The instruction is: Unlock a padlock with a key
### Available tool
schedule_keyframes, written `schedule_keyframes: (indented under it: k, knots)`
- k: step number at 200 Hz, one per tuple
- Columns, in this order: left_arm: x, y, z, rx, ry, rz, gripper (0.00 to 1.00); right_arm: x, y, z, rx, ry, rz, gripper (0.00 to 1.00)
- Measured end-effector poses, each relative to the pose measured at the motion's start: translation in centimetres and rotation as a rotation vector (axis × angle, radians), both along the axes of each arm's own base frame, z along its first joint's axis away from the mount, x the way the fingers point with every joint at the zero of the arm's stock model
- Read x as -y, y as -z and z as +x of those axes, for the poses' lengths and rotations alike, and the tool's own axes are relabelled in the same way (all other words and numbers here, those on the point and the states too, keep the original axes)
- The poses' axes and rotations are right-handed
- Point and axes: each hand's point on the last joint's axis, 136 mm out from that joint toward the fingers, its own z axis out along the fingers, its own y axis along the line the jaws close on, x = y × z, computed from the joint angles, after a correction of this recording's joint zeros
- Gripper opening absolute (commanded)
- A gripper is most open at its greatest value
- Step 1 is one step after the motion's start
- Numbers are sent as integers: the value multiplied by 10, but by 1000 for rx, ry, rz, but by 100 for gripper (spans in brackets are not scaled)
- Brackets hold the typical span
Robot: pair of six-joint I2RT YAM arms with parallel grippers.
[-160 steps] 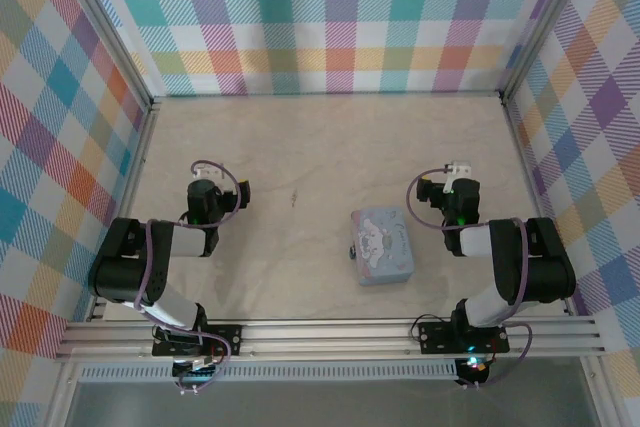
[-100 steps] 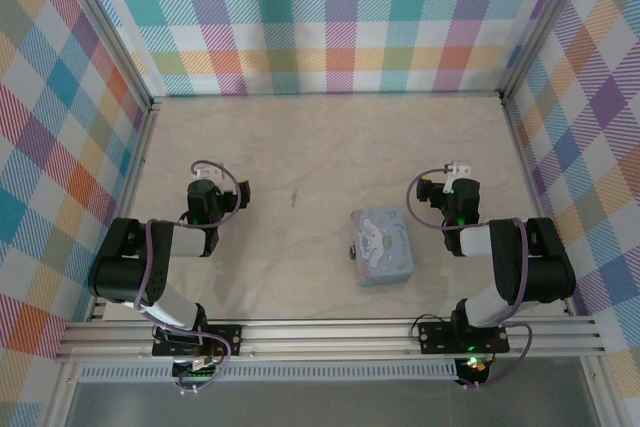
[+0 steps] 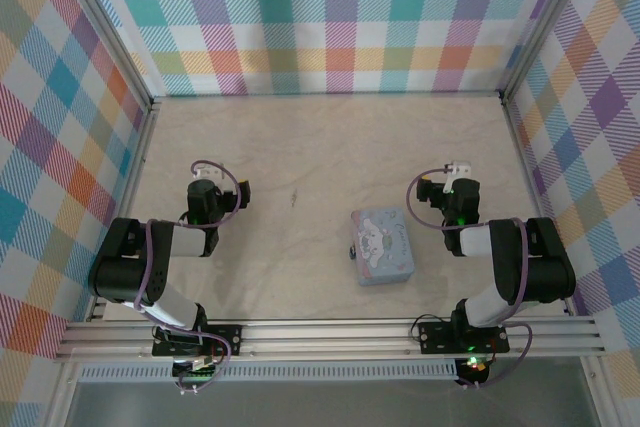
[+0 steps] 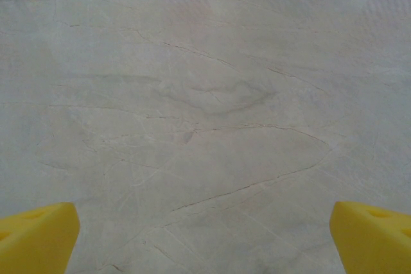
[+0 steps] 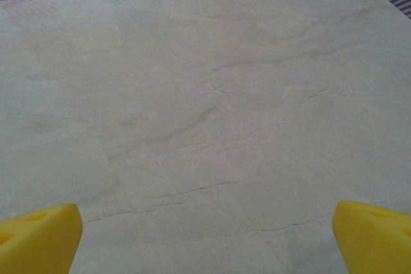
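Note:
A tiny dark padlock sits against the left edge of a pale blue tin near the middle of the table. The key is out of view. My left gripper hovers well to the left of the tin. In the left wrist view the left gripper is open, its yellow fingertips far apart over bare table. My right gripper is just beyond the tin's right corner. In the right wrist view the right gripper is also open, its fingertips wide apart with nothing between them.
Plaid walls close in the table on the left, back and right. An aluminium rail runs along the near edge by the arm bases. The pale marbled table top stretches beyond both grippers.

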Motion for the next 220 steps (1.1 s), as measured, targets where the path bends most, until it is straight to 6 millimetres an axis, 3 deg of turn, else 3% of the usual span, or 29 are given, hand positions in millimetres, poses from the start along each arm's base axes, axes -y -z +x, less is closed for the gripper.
schedule_keyframes:
  k: [42, 62, 112, 140, 168, 185, 220]
  knots:
    - [-4, 4, -1, -29, -14, 0, 100, -2, -2, -2, -11, -14, 4, 100]
    - [-11, -5, 3, -69, -55, 13, 100, -1, -25, -4, -8, -4, 10, 100]
    - [-20, -112, 22, 33, -150, -70, 100, -4, -138, -22, 178, 4, 127, 100]
    - [-18, -147, 27, -7, -174, -245, 100, -10, -167, -45, 146, 27, 325, 100]
    - [13, -152, 26, -106, -65, -416, 99, -26, -172, -76, 75, 0, 521, 100]
    - [40, -138, 13, -207, 4, -484, 98, -40, -160, -95, -24, -38, 607, 99]
    - [109, -113, -23, -407, 180, -523, 95, -64, -125, -137, -270, -79, 723, 86]
